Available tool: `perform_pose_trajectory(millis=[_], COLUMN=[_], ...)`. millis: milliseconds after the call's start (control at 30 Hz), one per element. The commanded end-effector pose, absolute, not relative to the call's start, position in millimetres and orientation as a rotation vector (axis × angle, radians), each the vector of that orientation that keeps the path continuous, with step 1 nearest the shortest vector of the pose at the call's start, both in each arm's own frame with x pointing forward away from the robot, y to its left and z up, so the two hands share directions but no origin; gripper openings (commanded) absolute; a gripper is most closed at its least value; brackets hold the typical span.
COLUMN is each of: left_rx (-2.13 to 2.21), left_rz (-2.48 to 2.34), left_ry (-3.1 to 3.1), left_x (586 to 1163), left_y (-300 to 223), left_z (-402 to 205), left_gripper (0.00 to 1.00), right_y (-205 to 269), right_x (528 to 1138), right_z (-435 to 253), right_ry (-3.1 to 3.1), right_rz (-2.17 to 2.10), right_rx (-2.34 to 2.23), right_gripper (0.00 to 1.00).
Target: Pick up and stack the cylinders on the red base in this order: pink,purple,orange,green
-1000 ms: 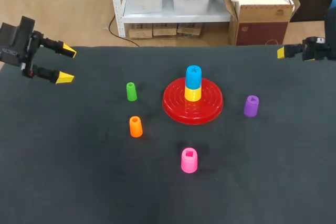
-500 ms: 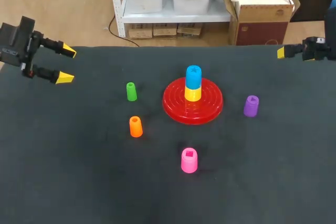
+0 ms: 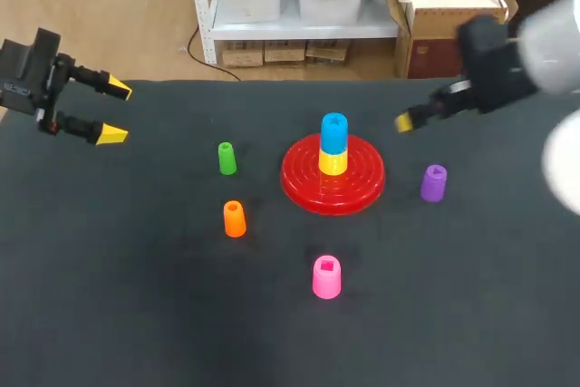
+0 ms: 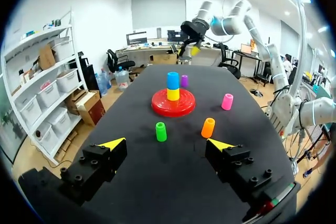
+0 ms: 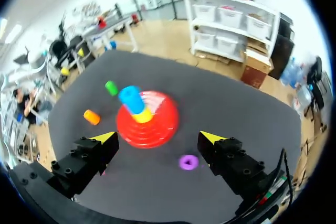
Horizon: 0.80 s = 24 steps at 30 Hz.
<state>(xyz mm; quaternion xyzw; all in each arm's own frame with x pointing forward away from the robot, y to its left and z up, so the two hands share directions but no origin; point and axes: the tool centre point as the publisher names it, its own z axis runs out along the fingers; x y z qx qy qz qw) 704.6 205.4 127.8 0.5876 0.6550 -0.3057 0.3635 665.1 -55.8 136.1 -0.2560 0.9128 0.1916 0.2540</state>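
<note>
a dark cloth is covering the desk (image 3: 136,314), and the red base (image 3: 299,183) is sitting near its middle. the left pincer (image 3: 116,112) is hanging spread and empty at the desk's far left corner. the right pincer (image 5: 157,138) is hovering, also spread and empty, above the desk between the base and the far right corner.

the risk i am seeing is one of order: the purple cylinder (image 3: 433,182) is standing right of the base, almost beneath that right pincer, while the pink cylinder (image 3: 326,277), due first, is waiting toward the desk's near edge, beyond the base. taking purple now would be breaking the sequence. a low reach toward pink across the base could be clipping the stack there, and a tilted release could be missing the post.

no true container is sitting on the desk. the base is the only holder, and it is already carrying a yellow cylinder (image 3: 333,163) with a blue cylinder (image 3: 333,133) on top. the green cylinder (image 3: 227,158) and orange cylinder (image 3: 234,218) are standing loose toward the left edge of the desk, apart from the base.
</note>
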Motion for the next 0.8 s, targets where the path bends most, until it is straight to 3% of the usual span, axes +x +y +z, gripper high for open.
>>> perform_pose_trajectory(millis=[33, 300, 800], left_rx=[1.511, 1.511, 1.511], left_rz=[-0.784, -0.784, -0.784], left_ry=[1.683, 1.683, 1.683], left_x=[704, 704, 704], left_y=[206, 206, 206], left_z=[127, 127, 127], left_gripper=[1.0, 1.0, 1.0], right_y=[8, 53, 66], right_x=[640, 587, 526], right_z=[133, 121, 111], right_ry=[2.55, 2.669, 2.74], right_rz=[0.451, 0.326, 0.342], right_rx=[-0.713, -0.767, -0.586], right_gripper=[1.0, 1.0, 1.0])
